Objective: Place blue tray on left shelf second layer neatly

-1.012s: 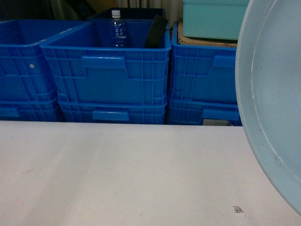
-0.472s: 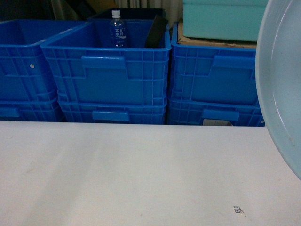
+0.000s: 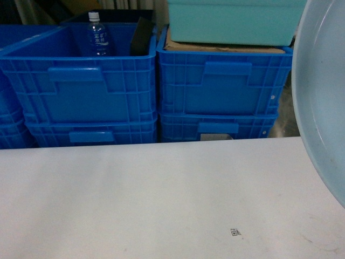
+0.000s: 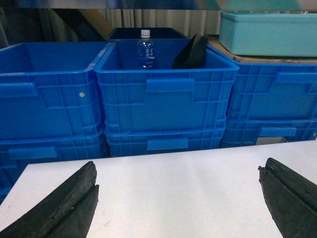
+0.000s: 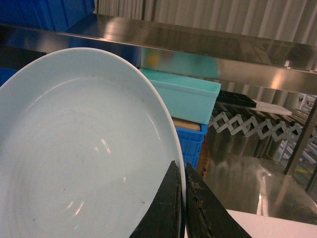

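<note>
Right gripper (image 5: 181, 198): pressed together on the rim of the blue tray (image 5: 84, 148), one dark finger on each face of the lower right edge. Tray held up off the table, tilted nearly on edge, hollow side toward the wrist camera; in the head view only a pale curved slice of it at the far right. Grasp and lift, then, judged as done.

Left gripper (image 4: 178, 198): spread wide, nothing between the jaws, hovering over the white table (image 3: 161, 199) (bare apart from a small printed mark near the front).

Beyond the table: stacked crates (image 3: 81, 91), bright blue, the nearer one holding a bottle (image 3: 97, 38) and a dark flat object leaning in its corner. On the right stack, a teal tub (image 3: 232, 21) resting on what looks like cardboard.

Behind the tray in the right wrist view: a shiny steel crossbar (image 5: 223, 54) running across the upper frame, a steel upright at the far right, and a mirror-like surface below. Probably part of a rack, though which shelf and which tier cannot be told from here.

Left to do, as a judgement: everything past the pick-up. Tray not yet on any shelf; the left shelf second layer not clearly identifiable in these views. Still needed: carrying the tray to that tier, levelling it from its steep tilt, setting it flat and square, then opening the fingers. Roughly the first third behind, the placing ahead.
</note>
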`<state>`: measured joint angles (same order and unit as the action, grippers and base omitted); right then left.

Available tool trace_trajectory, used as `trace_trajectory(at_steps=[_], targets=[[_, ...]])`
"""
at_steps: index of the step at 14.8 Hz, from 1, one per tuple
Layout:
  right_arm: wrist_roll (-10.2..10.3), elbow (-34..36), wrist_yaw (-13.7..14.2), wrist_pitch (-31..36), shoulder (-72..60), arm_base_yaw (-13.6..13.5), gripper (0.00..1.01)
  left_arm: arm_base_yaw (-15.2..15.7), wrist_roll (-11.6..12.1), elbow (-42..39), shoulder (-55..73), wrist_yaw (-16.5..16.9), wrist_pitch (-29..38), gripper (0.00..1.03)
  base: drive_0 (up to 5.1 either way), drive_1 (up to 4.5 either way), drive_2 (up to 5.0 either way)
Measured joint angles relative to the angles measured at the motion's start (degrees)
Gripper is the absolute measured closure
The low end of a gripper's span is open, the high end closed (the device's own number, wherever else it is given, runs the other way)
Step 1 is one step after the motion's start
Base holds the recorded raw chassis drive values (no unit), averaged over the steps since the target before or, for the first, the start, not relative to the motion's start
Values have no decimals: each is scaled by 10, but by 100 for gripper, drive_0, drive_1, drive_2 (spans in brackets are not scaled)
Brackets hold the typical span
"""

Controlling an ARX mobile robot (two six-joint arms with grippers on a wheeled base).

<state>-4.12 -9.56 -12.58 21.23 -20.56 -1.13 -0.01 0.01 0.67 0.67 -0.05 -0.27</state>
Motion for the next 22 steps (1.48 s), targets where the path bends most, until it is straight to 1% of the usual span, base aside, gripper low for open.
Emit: trace_trajectory(at_steps=[22], targets=[[0, 0, 0, 0, 0, 0, 99, 0, 0, 0, 0, 0, 0, 5, -157, -157, -157]])
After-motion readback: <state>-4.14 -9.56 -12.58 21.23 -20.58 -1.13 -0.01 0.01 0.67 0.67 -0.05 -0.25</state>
